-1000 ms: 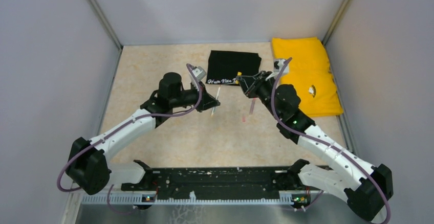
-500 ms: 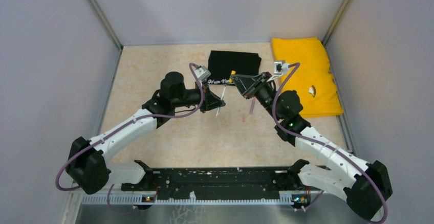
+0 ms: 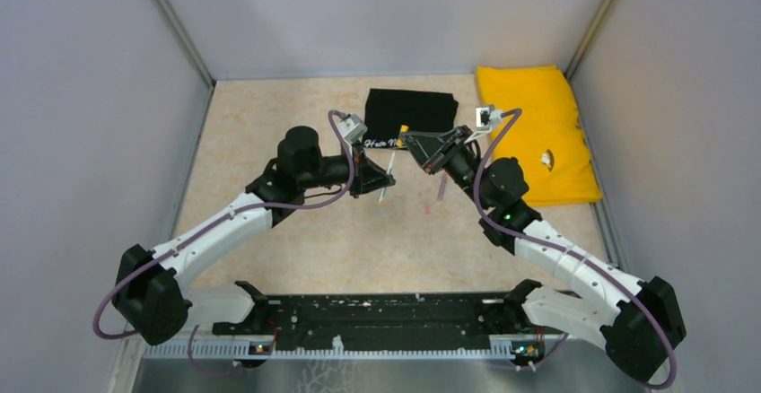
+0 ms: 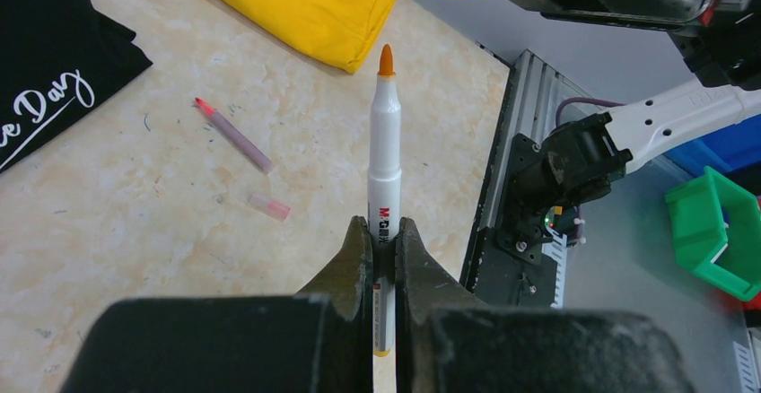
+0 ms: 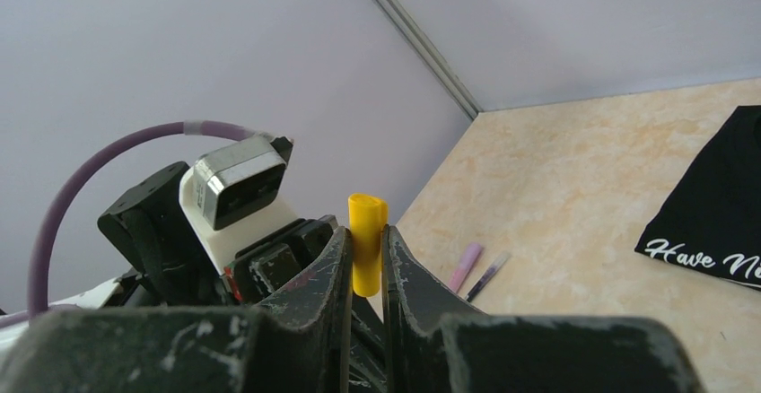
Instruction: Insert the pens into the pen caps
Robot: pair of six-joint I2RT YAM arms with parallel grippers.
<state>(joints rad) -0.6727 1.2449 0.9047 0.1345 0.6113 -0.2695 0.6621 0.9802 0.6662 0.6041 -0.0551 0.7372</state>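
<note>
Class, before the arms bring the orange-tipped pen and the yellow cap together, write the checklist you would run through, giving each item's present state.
1. Pen held by the left gripper: ok, clamped on the barrel with the orange tip free.
2. Yellow cap held by the right gripper: ok, pinched between both fingers.
3. Cap in line with the tip: not ok; in the left wrist view it sits above and to the right of the tip.
4. Cap's open end facing the tip: cannot tell.
5. Tip seated in the cap: not ok, they are apart.
6. Loose pen out of the way: ok, it lies flat on the table.
</note>
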